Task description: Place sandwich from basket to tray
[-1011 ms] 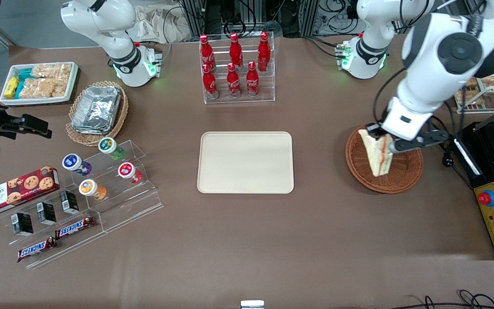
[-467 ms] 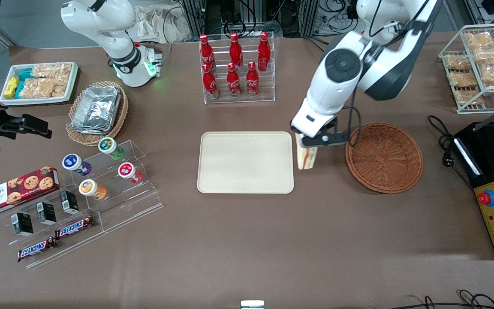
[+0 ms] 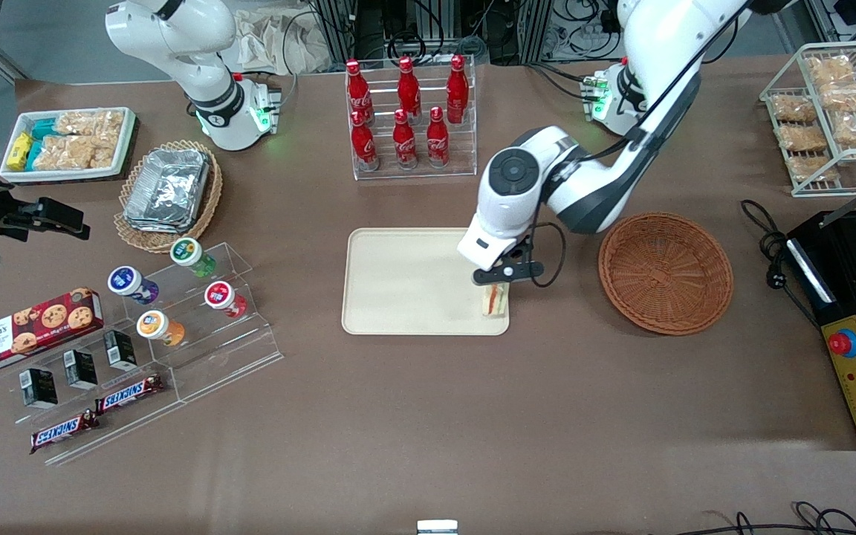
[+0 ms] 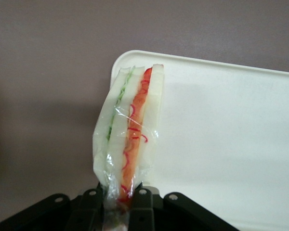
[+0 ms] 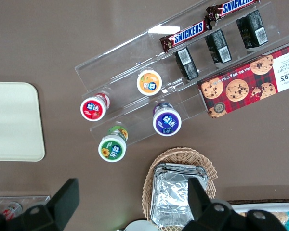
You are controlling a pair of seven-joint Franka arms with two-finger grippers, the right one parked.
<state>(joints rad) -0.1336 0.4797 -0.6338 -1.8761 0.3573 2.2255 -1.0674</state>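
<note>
Wrist view first, since it is nearest: the pincer (image 4: 119, 204) is clamped narrowly on the wrapped sandwich (image 4: 130, 139), pinching the film and bread at one end so that the wedge sticks out from the fingers with its red and green filling facing the camera. Under it lies a rounded corner of the tray (image 4: 221, 139), with brown desk (image 4: 48, 72) showing past the rim; the sandwich hangs right over that corner, partly over tray and partly over desk as this camera sees it. Whether its free end touches the tray cannot be told. Front view, going from near to far: the sandwich (image 3: 495, 300) sits at about four o'clock on the tray (image 3: 406, 282), close to the rim nearest the camera, with the pincer (image 3: 501, 281) directly above it. At three o'clock from the tray, a little way off, the basket (image 3: 666, 272) holds nothing. At twelve o'clock from the tray stands a rack of red bottles (image 3: 407, 111). By my judgement the carry from basket to tray is done, and what is left is to settle the sandwich flat, preferably a bit more toward the tray's middle, let go of it, and lift the arm away.
</note>
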